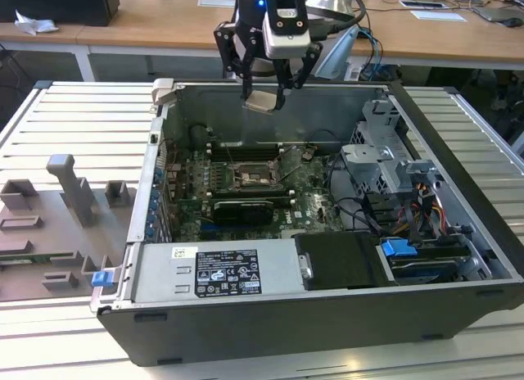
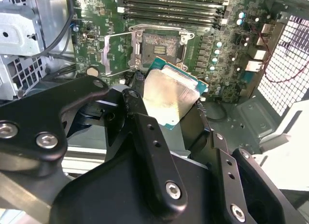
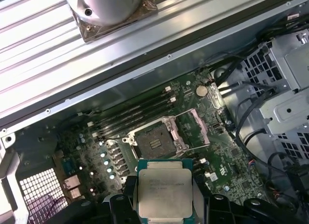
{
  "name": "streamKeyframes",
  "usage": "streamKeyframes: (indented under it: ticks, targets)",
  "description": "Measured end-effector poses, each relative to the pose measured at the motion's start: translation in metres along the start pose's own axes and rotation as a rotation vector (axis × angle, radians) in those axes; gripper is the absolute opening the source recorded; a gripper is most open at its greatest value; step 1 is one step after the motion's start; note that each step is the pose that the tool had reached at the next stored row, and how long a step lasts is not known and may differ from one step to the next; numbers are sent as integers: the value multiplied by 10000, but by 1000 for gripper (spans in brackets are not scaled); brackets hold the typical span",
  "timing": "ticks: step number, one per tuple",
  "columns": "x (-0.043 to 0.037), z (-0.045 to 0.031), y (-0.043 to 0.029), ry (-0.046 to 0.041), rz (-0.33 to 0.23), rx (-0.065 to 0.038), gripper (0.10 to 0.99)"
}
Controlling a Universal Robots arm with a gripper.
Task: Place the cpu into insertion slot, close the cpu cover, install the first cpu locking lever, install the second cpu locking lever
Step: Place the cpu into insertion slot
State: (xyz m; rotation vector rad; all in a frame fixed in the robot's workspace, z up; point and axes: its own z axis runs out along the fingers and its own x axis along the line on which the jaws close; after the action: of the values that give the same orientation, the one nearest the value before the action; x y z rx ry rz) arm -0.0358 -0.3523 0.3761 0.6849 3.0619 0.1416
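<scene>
Remote session: my gripper (image 1: 264,92) pinches the cpu (image 1: 263,102) by opposite edges, fingers closed only to the chip's width. I judge that this grip spares the chip's underside. It hangs high above the open computer case (image 1: 246,339), well apart from the board. In the second wrist view the insertion slot (image 2: 160,45) lies bare on the green motherboard (image 2: 227,64). The cpu cover (image 2: 117,52) is swung open beside it, leaving the socket uncovered to receive the chip.
</scene>
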Motion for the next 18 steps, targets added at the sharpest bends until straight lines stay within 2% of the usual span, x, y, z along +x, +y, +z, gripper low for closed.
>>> streamKeyframes:
  ticks: [7, 10, 18]
  targets:
    - [0, 3, 0, -60, 674, -10, 541]
    - [0, 5, 0, -108, 1208, -20, 541]
    - [0, 7, -1, -172, 1937, -34, 541]
